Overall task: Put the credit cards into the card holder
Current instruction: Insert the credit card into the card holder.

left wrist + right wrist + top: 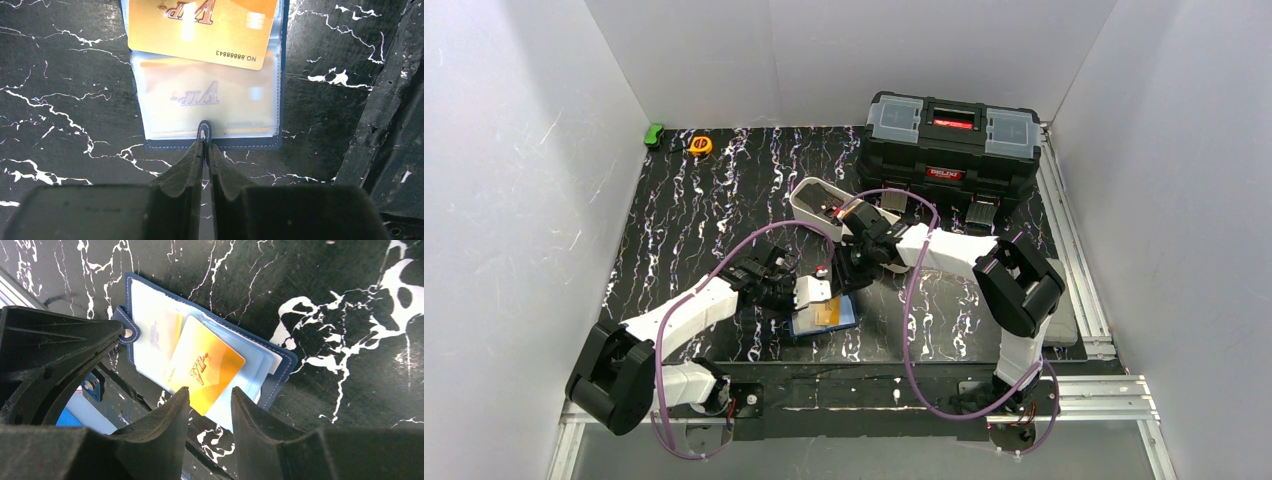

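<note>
The navy card holder (848, 312) lies open on the black marbled table near the front edge. It also shows in the left wrist view (212, 144) and the right wrist view (281, 374). An orange-yellow credit card (826, 315) lies partly tucked on its clear sleeves (200, 30) (202, 367). A second yellow card sits inside a sleeve (205, 95). My left gripper (812, 292) (205, 145) is shut on the holder's snap tab (204, 131). My right gripper (840, 272) (210, 396) is open and empty, just above the orange card's near corner. No dark card shows.
A long white tray (809, 195) stands behind the grippers. A big black toolbox (952, 140) is at the back right. A yellow tape measure (701, 145) and a green object (655, 134) lie at the back left. The table's front edge is close to the holder.
</note>
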### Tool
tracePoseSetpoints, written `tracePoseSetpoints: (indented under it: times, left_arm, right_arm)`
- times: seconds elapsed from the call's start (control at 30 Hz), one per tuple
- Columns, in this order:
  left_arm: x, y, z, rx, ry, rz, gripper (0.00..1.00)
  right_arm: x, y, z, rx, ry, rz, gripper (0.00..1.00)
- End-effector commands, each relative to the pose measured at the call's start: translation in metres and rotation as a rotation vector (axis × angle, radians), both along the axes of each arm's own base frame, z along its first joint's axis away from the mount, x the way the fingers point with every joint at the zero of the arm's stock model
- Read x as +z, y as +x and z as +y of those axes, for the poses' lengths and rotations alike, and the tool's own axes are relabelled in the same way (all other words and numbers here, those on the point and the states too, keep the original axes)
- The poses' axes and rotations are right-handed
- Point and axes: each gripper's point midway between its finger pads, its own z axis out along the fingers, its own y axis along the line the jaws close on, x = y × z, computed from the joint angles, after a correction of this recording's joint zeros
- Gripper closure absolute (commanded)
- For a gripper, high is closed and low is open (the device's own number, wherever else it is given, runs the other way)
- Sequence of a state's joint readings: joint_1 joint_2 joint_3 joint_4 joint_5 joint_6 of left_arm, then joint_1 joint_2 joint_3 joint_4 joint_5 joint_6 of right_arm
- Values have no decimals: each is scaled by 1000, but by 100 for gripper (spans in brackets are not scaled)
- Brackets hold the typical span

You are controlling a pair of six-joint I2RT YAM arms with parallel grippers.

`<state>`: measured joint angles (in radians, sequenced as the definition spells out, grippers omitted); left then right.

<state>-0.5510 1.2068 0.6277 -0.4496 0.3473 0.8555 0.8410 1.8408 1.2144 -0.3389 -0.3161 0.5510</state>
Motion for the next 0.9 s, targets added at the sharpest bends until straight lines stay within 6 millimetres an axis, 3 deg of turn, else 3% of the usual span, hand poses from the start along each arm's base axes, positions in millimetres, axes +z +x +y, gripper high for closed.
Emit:
tracePoseSetpoints:
  times: [0.0,0.87]
  left_arm:
    - [0,-8,2,-6,-7,18,93]
    - [0,-7,2,-5,-9,19,94]
  right_arm:
    - [7,-4,14,25,46,3,57]
    - [-12,-19,4,25,10,55,56]
